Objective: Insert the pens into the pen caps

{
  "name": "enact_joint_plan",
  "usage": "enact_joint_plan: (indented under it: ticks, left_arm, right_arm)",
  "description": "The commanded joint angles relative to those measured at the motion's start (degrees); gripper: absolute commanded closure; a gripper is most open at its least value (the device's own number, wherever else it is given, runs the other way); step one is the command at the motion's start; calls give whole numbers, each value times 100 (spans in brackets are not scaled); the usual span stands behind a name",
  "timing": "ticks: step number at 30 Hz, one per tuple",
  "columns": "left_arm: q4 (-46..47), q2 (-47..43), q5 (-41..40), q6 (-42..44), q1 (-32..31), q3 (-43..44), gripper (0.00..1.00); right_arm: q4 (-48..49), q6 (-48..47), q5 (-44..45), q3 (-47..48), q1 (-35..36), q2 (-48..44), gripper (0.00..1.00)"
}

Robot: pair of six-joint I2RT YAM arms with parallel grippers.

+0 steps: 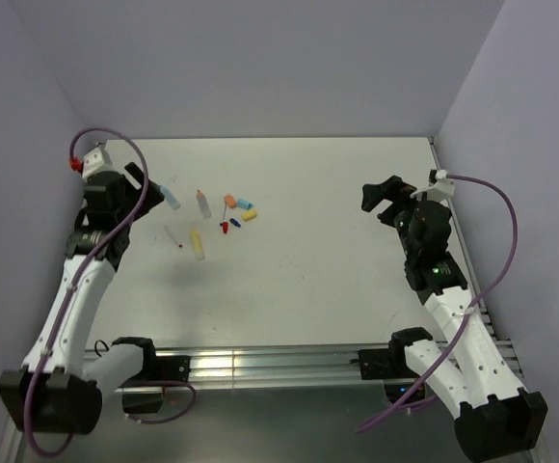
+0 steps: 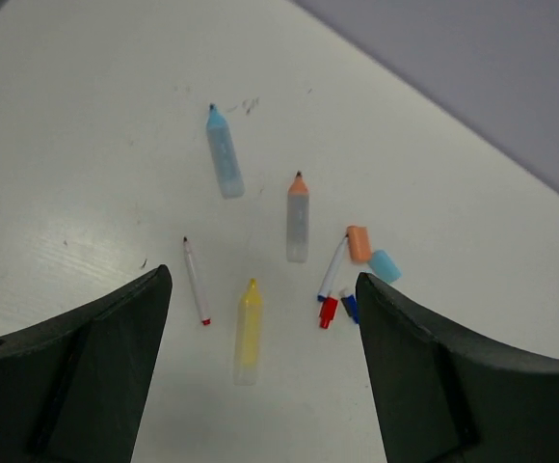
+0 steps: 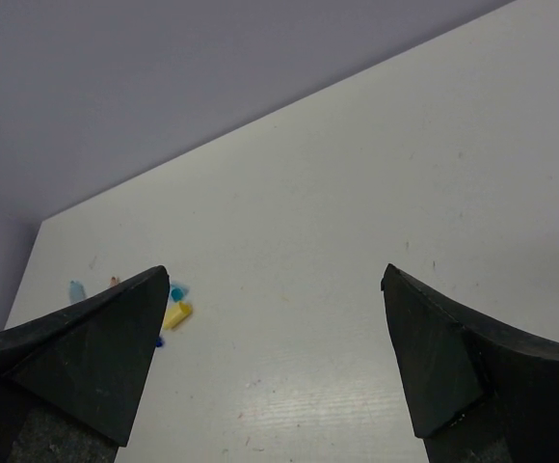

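Both hands open wide, nothing held. Left hand point(image 2: 261, 274) hangs over the pens, probably lined up to choose one. Right hand point(image 3: 273, 272) is well apart over bare worktop point(image 3: 376, 193), likely kept free to take a cap.

Low in the left hand's view: yellow pen point(image 2: 249, 333), lying flat, with the thin red-tipped stick point(image 2: 195, 280) beside it on the left.

To the right is a tight cluster: red cap point(image 2: 328, 312), dark blue cap point(image 2: 349, 306), thin blue-tipped stick point(image 2: 333, 270), orange cap point(image 2: 359, 243), light blue cap point(image 2: 385, 265).

Higher in that view: orange-tipped pen point(image 2: 298, 217), then blue pen point(image 2: 224, 152).

No pen is capped yet.
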Motion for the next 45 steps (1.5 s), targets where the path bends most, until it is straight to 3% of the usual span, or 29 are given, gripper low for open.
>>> enact_joint_plan:
  ticks: [1,5,12,18,25,39,45]
  left_arm:
    - [-305,990,-359,-407,23,702,18]
    - [-622,2240,-1063,-600,32,1494,23]
    - [-1070,4892,-1327,-1057,32,3293,27]
    - [-1466,6388,-1380,-917,41,4499,28]
    - [-1633,7085,-1407,-899,58,5020,33]
    - [-1519,7551,-1249,-1119,58,4967,39]
    - [-1519,7604,-1327,-1181,67,4888,52]
  right_arm:
    - [-135,-148,-79,342,-25,103,1]
    - [-171,-122,-246,395,-25,253,2]
    - [-504,-122,-264,650,-25,455,4]
    - [-707,-122,-281,747,-25,525,4]
    - [-707,-104,-325,756,-25,569,4]
    - [-777,-122,-396,826,-25,719,5]
    - [-830,-122,-404,835,-25,710,5]
